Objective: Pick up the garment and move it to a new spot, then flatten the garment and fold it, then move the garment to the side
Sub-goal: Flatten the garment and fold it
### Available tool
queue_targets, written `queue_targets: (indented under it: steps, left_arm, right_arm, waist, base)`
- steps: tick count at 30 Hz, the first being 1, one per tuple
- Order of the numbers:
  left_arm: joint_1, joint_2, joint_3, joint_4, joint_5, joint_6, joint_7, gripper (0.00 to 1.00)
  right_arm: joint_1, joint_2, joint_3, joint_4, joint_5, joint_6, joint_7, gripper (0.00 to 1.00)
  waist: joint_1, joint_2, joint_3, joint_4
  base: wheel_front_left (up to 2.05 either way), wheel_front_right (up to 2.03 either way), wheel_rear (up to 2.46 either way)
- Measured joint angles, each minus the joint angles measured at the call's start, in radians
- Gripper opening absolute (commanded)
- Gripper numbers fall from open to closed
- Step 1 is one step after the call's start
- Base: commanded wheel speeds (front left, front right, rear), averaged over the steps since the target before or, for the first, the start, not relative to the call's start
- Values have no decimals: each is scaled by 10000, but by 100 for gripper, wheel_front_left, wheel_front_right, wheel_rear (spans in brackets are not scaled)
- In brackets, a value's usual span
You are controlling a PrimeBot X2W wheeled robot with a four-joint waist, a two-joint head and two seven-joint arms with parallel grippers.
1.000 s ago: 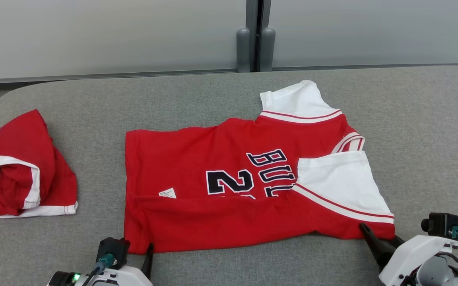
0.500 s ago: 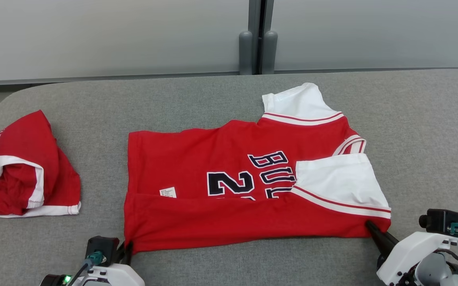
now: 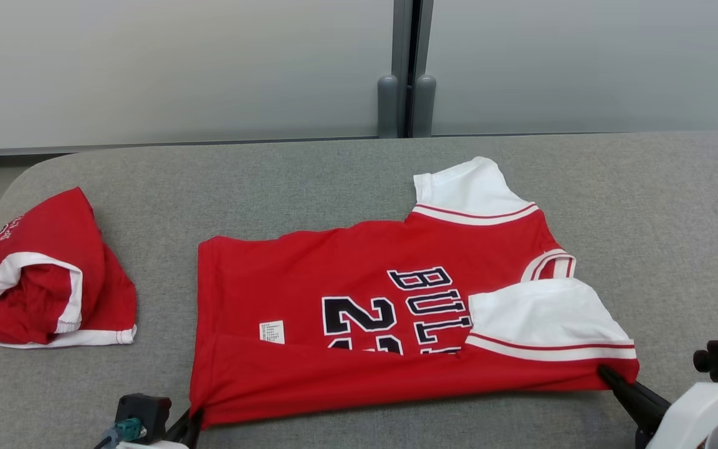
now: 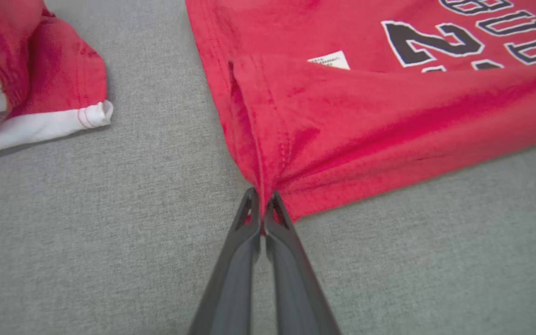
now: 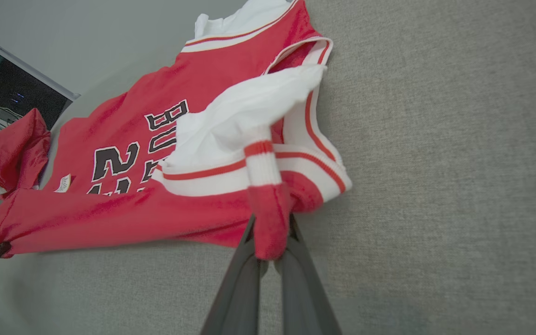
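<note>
Both claws pinch the red jersey's [image 3: 346, 274] half-folded near edge.

The fingers [image 4: 240, 260] of the left gripper [image 4: 262, 207] pinch a corner of the red jersey [image 4: 389, 116], puckering it.

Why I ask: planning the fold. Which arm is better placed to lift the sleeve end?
Likely right: the right gripper is shut on the jersey below its white sleeve; the left gripper pinches the hem corner.
</note>
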Motion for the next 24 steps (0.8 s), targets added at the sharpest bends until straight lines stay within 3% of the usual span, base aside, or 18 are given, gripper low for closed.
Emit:
queue_targets:
  steps: [8, 16, 17, 18, 24]
  left_arm:
    - [648, 813, -105, -1486, -397, 472, 899, 0]
    - [1083, 1258, -303, -2247, -755, 654, 1590, 0]
    - [1085, 1266, -305, -2257, -811, 652, 1647, 83]
    - [1089, 1266, -322, -2257, -842, 652, 1697, 100]
    - [1061, 1352, -153, -2286, -761, 715, 1455, 100]
  right_arm:
    - [1595, 33, -1126, -1396, 73, 0, 1419, 0]
    - [2625, 809, -2299, -2479, -562, 2, 2761, 0]
    - [2625, 949, -2416, -2487, -698, 2, 2886, 52]
    - [2628, 1089, -2472, -2483, -813, 0, 3043, 100]
    - [2535, 1546, -2828, -2922, -1338, -10, 3143, 100]
  waist:
    - [0, 0, -162, 9]
    - [0, 0, -159, -107]
    - [0, 0, -165, -121]
    - [0, 0, -175, -128]
    - [0, 0, -231, -126]
  base:
    - [0, 0, 0]
    - [0, 0, 0]
    - [0, 0, 0]
    - [0, 0, 0]
    - [0, 0, 0]
